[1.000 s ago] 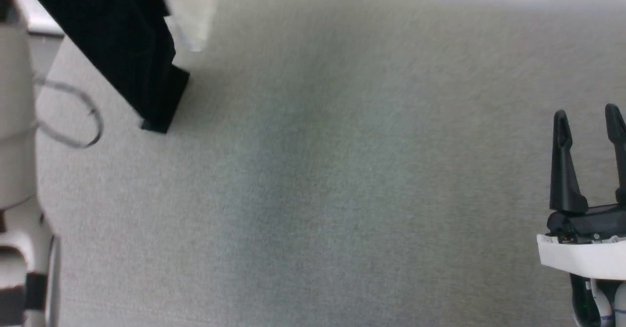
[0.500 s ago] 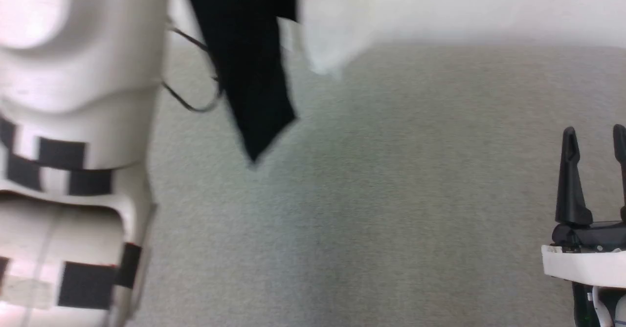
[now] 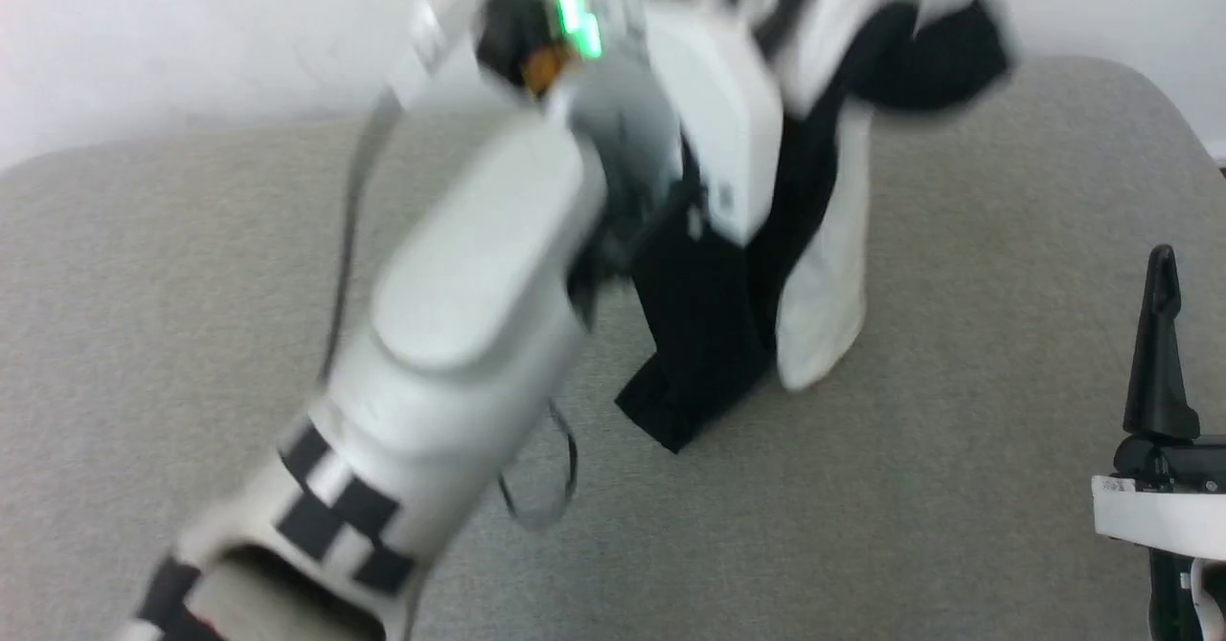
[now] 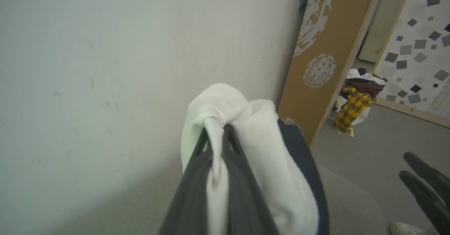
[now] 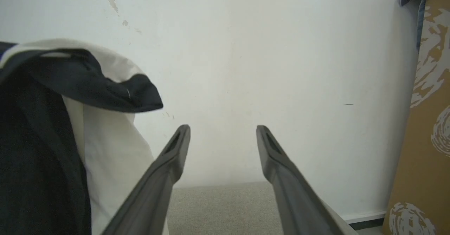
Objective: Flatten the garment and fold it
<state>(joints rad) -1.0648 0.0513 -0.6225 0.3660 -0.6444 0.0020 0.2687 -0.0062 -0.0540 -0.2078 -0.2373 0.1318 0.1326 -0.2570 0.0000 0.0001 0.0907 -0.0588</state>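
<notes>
Evidently nothing is flattened yet: the white, black-sleeved shirt (image 3: 714,334) is clamped, bunched, in the left jaws; right jaws spread.

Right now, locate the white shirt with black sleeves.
The white shirt hangs bunched from the left gripper, over the far middle of the grey table in the head view, left of the open right gripper.

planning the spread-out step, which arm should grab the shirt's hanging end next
Right, probably. The right tool is open and free beside the garment, which hangs bunched over the table; the left tool is shut on its top.
</notes>
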